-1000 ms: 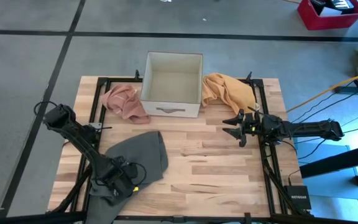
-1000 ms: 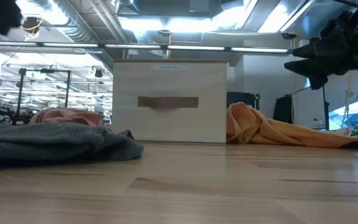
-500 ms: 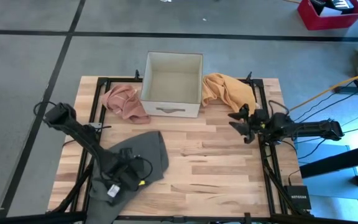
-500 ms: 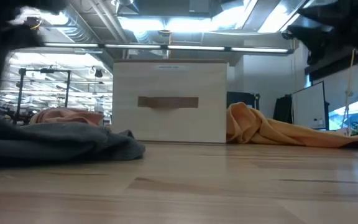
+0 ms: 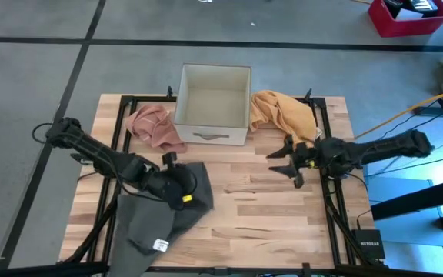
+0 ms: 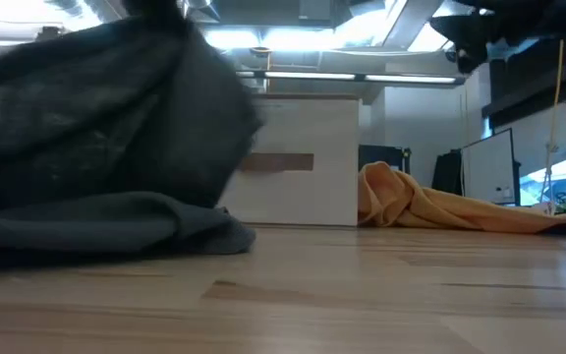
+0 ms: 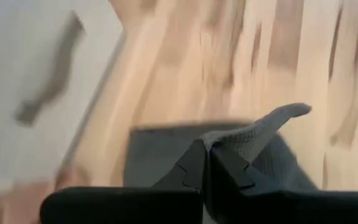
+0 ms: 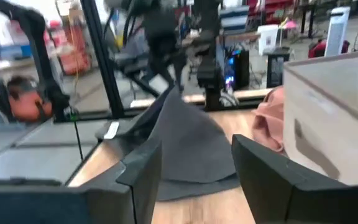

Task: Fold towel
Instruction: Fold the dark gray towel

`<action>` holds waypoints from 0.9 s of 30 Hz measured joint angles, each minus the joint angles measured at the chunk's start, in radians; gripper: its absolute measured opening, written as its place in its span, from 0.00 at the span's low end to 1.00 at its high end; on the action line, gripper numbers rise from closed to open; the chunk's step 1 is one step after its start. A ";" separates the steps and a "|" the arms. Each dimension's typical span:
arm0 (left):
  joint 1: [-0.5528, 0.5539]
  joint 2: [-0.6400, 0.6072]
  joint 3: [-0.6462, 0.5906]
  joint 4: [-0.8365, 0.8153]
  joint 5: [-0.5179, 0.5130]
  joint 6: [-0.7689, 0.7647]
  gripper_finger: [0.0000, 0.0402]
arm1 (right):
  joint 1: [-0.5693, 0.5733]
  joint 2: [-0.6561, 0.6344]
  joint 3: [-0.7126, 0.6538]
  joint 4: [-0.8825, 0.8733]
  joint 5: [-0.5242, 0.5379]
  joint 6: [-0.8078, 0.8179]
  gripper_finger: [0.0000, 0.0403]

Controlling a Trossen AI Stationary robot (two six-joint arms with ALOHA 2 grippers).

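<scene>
The grey towel point(image 5: 164, 211) lies on the near-left part of the wooden table point(image 5: 268, 215), and it has changed shape since a second ago: then it lay flat, and now one part is lifted off the boards and carried toward the middle, so that in the low view a dark sheet point(image 6: 96, 108) hangs above the rest of the cloth. A white label point(image 5: 160, 245) now shows on the near part. The left gripper point(image 5: 181, 185) — a second ago down at the towel's near-left corner — has come up over the towel's right side, and its fingers point(image 7: 194, 168) are clenched on a fold of the grey cloth. The right gripper point(image 5: 287, 161) hovers above the boards at the table's right, its fingers point(image 8: 260, 168) spread apart and gripping nothing — it has shifted only slightly. Behind stand a white box point(image 5: 214, 104), a pink cloth point(image 5: 152, 125) at its left and an orange cloth point(image 5: 283, 114) at its right.
</scene>
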 joint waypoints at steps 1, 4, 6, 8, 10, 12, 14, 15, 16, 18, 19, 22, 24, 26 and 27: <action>0.011 -0.006 0.001 0.035 -0.012 0.019 0.01 | 0.025 0.044 0.024 0.003 0.026 -0.008 0.49; 0.035 -0.006 0.001 0.128 -0.029 0.069 0.01 | 0.094 0.177 0.078 0.003 0.108 -0.054 0.49; 0.047 -0.005 0.001 0.185 -0.037 0.099 0.01 | 0.131 0.259 0.103 0.003 0.155 -0.073 0.49; 0.057 -0.005 0.001 0.235 -0.056 0.119 0.01 | 0.161 0.335 0.120 0.003 0.188 -0.068 0.49; 0.062 -0.005 0.001 0.268 -0.075 0.129 0.01 | 0.188 0.405 0.127 0.003 0.215 -0.042 0.49; 0.064 -0.005 0.001 0.290 -0.079 0.141 0.02 | 0.211 0.465 0.127 0.003 0.242 -0.011 0.49; 0.064 -0.005 0.001 0.301 -0.081 0.144 0.02 | 0.227 0.521 0.127 0.005 0.274 0.019 0.49; 0.063 -0.005 0.001 0.307 -0.080 0.145 0.02 | 0.232 0.547 0.127 0.014 0.294 0.035 0.49; 0.063 -0.005 0.001 0.314 -0.080 0.145 0.02 | 0.233 0.572 0.127 0.036 0.306 0.057 0.49; 0.063 -0.005 0.001 0.316 -0.084 0.144 0.02 | 0.237 0.621 0.127 0.124 0.295 0.079 0.49; 0.063 -0.005 0.001 0.315 -0.090 0.144 0.02 | 0.237 0.642 0.127 0.181 0.279 0.081 0.49; 0.064 -0.005 0.001 0.315 -0.096 0.144 0.02 | 0.239 0.699 0.142 0.278 0.286 0.081 0.49; 0.064 -0.005 0.001 0.315 -0.097 0.146 0.02 | 0.237 0.726 0.166 0.307 0.312 0.076 0.49; 0.064 -0.005 0.001 0.314 -0.097 0.143 0.02 | 0.235 0.749 0.196 0.314 0.291 0.058 0.49; 0.064 -0.005 0.001 0.314 -0.098 0.143 0.02 | 0.236 0.760 0.209 0.308 0.275 0.057 0.49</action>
